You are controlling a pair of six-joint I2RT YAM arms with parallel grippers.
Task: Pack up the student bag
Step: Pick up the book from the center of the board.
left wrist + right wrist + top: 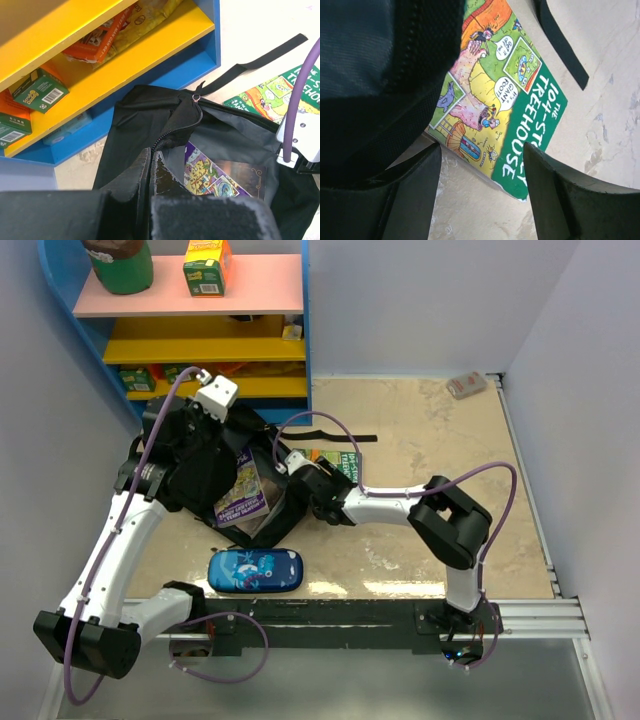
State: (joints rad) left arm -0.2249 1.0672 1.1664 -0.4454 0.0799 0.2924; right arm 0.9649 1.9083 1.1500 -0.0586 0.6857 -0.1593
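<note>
student bag (pixel 195 475) lies open at table's 9 o'clock, just below shelf (pixel 270 300). left gripper (pixel 151 167) pressed together, pinching the bag's zip edge. purple book (pixel 240 498) sits in the opening. right gripper (pixel 482 150) spread, gripping nothing, over green book (pixel 530 125) at bag's 3 o'clock.

Black soft fabric backpack (pixel 145 105) sits with one edge held up just in front of the shelf unit (pixel 165 80), zip open, mouth gaping.
</note>
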